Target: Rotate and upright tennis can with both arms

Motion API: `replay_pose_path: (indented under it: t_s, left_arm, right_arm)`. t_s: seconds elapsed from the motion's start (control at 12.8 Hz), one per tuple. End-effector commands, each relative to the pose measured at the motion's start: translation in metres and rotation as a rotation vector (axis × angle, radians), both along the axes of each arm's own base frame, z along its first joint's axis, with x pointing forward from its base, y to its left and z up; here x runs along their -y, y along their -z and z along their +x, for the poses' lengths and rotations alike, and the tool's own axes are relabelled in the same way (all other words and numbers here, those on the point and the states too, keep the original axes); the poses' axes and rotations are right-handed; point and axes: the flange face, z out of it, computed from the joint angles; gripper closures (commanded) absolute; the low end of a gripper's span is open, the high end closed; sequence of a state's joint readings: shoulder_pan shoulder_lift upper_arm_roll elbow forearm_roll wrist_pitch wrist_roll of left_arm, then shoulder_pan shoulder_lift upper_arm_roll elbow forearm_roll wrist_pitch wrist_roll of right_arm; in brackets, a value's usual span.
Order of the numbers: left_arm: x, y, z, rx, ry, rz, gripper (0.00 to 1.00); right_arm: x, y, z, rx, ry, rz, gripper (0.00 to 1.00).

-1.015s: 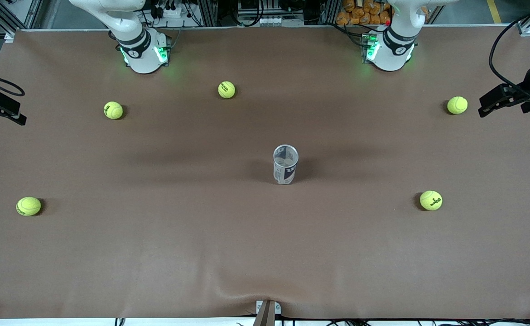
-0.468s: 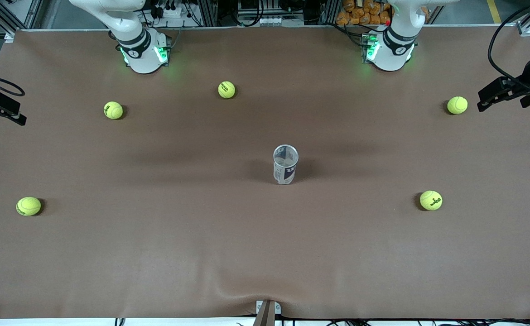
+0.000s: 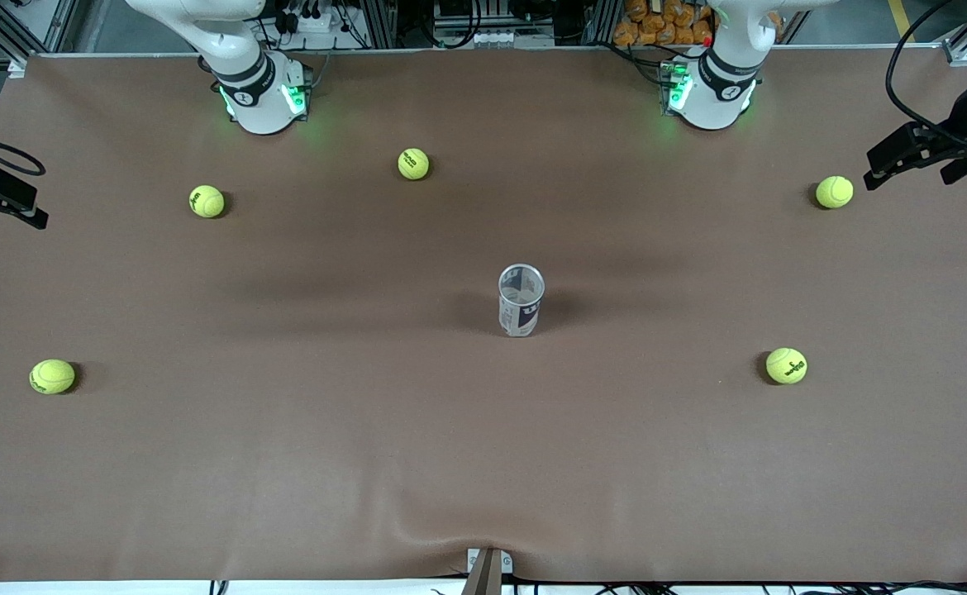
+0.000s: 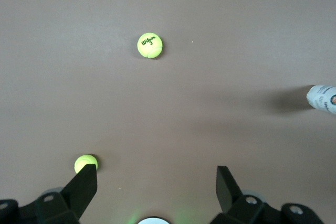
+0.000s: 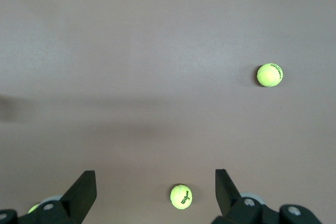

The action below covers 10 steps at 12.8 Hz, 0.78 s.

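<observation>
Tennis can (image 3: 521,300) upright mid-table, open mouth upward, long axis vertical.
Wilson ball (image 4: 149,45); left gripper (image 4: 156,183) and right gripper (image 5: 156,183) spread, empty.

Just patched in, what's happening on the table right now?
Nothing is being handled. The tennis can stands upright on its own mid-table, open end up, with five tennis balls scattered around it. The left gripper hangs over the left arm's end of the table by one ball, jaws open and empty. The right gripper is up at the right arm's end, also open and empty.
</observation>
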State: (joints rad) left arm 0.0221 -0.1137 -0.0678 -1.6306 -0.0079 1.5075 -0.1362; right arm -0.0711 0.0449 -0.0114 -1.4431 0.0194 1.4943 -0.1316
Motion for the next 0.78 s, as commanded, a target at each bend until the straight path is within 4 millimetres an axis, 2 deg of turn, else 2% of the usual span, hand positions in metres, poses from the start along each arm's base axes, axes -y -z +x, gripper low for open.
replay_pose_path:
  t_s: [0.0, 0.16, 0.39, 0.7]
  left_arm:
    - [-0.0044, -0.0042, -0.005, 0.0, -0.044, -0.03, 0.0]
    - [-0.0103, -0.0046, -0.0027, 0.002, -0.053, -0.028, 0.0]
    - [-0.0035, -0.0069, 0.003, 0.008, -0.046, -0.024, 0.0]
    - [-0.005, -0.0072, 0.0018, -0.002, -0.05, -0.023, 0.0]
  right_arm:
    - [0.0042, -0.0028, -0.0012, 0.009, -0.01, 0.011, 0.0]
    - [0.0042, -0.0028, -0.0012, 0.009, -0.01, 0.011, 0.0]
    - [0.0037, -0.0028, -0.0011, 0.009, -0.01, 0.015, 0.0]
    - [0.0037, -0.0028, -0.0011, 0.009, -0.01, 0.015, 0.0]
